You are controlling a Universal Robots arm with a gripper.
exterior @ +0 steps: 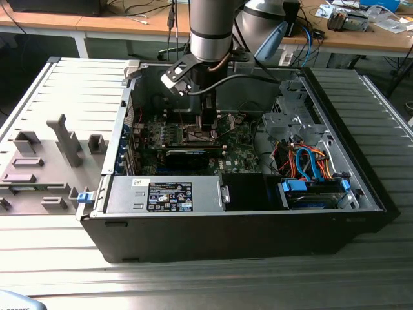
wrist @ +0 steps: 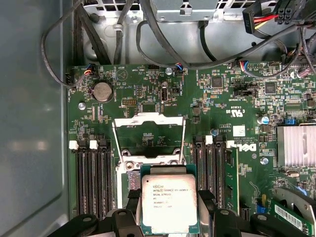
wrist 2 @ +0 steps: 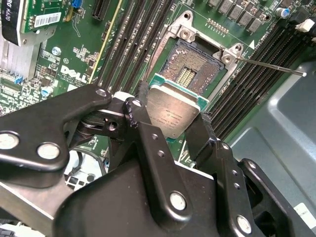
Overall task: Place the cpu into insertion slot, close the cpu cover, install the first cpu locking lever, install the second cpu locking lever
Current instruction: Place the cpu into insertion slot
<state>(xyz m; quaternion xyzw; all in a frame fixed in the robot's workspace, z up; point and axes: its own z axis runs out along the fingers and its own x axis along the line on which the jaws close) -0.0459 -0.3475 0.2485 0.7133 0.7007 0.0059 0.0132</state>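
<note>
My gripper (wrist 2: 173, 118) is shut on the cpu (wrist 2: 174, 109), a flat silver-topped square chip pinched at two opposite edges by the black fingers (wrist 2: 143, 123). The cpu (wrist: 169, 202) hangs tilted just above the insertion slot (wrist 2: 196, 63), whose pin field lies bare inside a silver rim on the green board. The cpu cover (wrist: 148, 119), a silver frame with a big window, stands swung open beyond the slot. A thin wire locking lever (wrist 2: 269, 64) sticks out free beside the slot. In the exterior view the gripper (exterior: 208, 124) reaches down into the open computer case (exterior: 245, 223).
Black memory slots (wrist: 91, 177) flank the socket on both sides. A finned heatsink (wrist: 296, 145) and black cables (wrist: 148, 29) lie nearby. A labelled power-supply box (exterior: 169, 196) and a drive bay with blue and orange cables (exterior: 313, 174) sit inside the case. A grey fixture (exterior: 45, 168) lies outside.
</note>
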